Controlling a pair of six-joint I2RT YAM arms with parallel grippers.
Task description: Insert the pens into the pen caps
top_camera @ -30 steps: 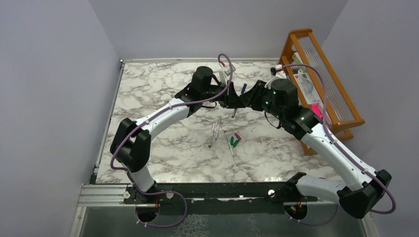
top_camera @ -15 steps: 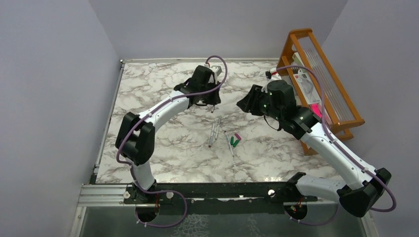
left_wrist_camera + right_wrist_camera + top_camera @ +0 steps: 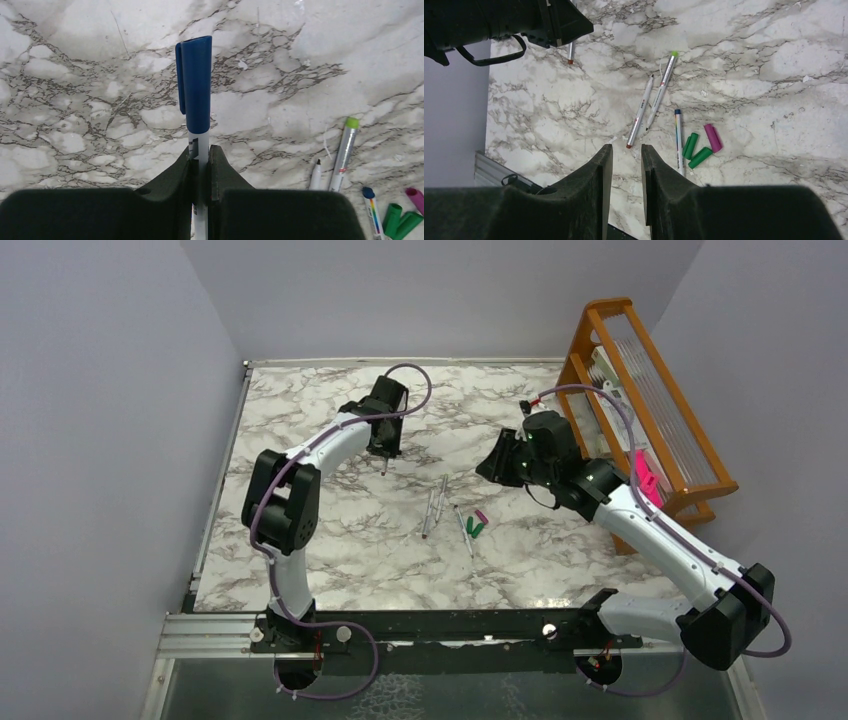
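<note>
1. Left wrist view: the left gripper [image 3: 200, 165] is clamped on a pen [image 3: 199, 147], and the pen's blue cap [image 3: 195, 82] sticks out past the fingertips. The cap looks fully seated, so I'd judge this pen done and ready to be laid aside.
2. To do that well, bring it down low and flat onto the table [image 3: 90, 75] ahead of the fingers. Let go only then, so it neither drops nor rolls.
3. The right gripper [image 3: 625, 150] hangs with its jaws a little apart and nothing between them.
4. Just ahead of it lie three loose pens [image 3: 640, 112]. To their right are two green caps [image 3: 690, 145] and a magenta cap [image 3: 713, 137], bunched close together.
5. The rightmost loose pen lies just beside the green caps, so a careless pick there could knock them about.
6. The rack [image 3: 650, 400] stands to the right of the right gripper, well apart from the pile and not in the way.
</note>
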